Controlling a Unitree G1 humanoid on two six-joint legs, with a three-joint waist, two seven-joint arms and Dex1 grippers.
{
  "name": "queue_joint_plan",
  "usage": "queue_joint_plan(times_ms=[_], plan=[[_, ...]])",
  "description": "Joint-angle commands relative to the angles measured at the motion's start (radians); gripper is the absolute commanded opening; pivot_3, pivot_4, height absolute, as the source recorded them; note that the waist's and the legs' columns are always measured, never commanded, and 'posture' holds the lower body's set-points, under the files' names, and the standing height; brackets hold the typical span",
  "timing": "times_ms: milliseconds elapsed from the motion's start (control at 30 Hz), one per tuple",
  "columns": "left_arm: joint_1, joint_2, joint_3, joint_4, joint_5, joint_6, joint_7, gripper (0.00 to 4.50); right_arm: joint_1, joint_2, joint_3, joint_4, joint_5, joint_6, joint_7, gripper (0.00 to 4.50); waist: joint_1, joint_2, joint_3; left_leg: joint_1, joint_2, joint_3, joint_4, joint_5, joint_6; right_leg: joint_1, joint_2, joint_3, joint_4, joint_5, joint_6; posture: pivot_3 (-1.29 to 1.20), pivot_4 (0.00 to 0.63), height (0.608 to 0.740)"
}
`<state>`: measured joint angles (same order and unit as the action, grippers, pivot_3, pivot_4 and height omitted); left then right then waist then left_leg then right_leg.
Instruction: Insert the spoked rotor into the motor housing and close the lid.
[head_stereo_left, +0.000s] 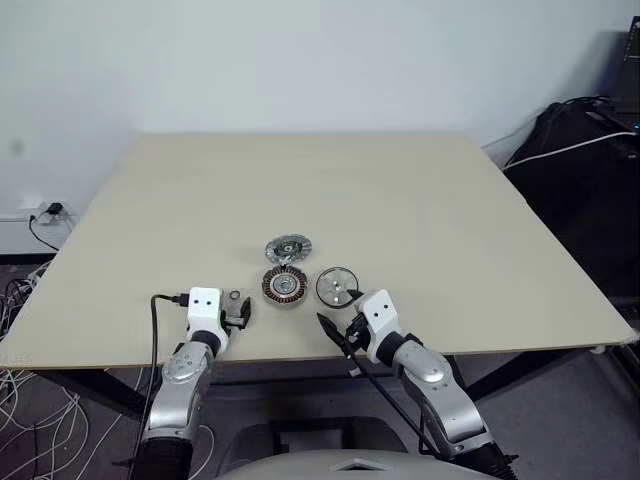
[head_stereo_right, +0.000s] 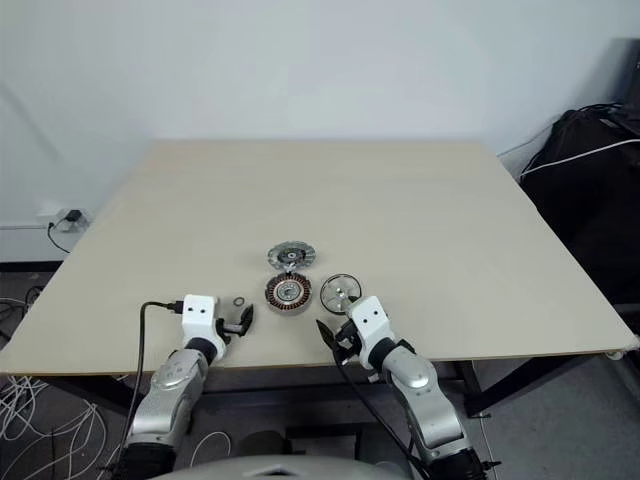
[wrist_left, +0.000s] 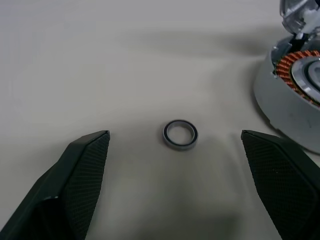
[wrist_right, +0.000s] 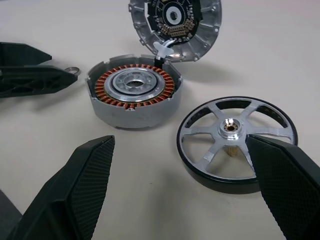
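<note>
While both pairs of black fingers stand spread wide and hold nothing, the left gripper (head_stereo_left: 238, 312) hovers low over the near edge of the pale beige wooden table (head_stereo_left: 400, 200), with a small dark metal ring (wrist_left: 180, 134) lying flat on the tabletop between and just ahead of its fingertips, touching neither. To that ring's right sits the round grey motor housing (wrist_right: 134, 95), its copper windings ringed around a silver centre; the left wrist view cuts off most of it at the frame edge. The right gripper (head_stereo_left: 336, 324) is also empty, and the spoked rotor (wrist_right: 237, 142), a silver wheel with a black rim and a brass hub, lies flat on the table just ahead of it, beside the housing and apart from it. One black fingertip (wrist_right: 285, 180) covers part of the rotor's rim in the right wrist view. Behind the housing the hinged round lid (wrist_right: 175, 27) stands tilted open, its top edge cut off there.
</note>
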<state>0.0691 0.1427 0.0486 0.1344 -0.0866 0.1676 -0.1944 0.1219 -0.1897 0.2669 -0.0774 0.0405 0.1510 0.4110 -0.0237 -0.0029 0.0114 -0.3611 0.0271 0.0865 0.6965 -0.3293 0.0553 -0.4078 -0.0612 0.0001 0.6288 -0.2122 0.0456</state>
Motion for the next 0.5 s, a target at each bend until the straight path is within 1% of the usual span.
queue_joint_plan(times_ms=[33, 500], plan=[[-0.043, 0.013, 0.011, 0.001, -0.009, 0.014, -0.008, 4.44, -0.010, 0.002, -0.015, -0.023, 0.000, -0.025, -0.009, 4.50, 0.000, 0.000, 0.000, 0.000, 0.000, 0.000, 0.000, 0.000, 0.000, 0.000, 0.000, 0.000, 0.000, 0.000, 0.000, 0.00, 0.000, 0.740], [-0.100, 0.052, -0.019, 0.018, 0.016, 0.135, -0.031, 4.44, -0.009, 0.005, -0.010, -0.025, 0.001, -0.030, -0.020, 4.50, 0.000, 0.000, 0.000, 0.000, -0.001, 0.000, 0.000, 0.001, -0.001, 0.000, 0.000, 0.000, 0.000, 0.000, 0.000, 0.00, 0.000, 0.740]])
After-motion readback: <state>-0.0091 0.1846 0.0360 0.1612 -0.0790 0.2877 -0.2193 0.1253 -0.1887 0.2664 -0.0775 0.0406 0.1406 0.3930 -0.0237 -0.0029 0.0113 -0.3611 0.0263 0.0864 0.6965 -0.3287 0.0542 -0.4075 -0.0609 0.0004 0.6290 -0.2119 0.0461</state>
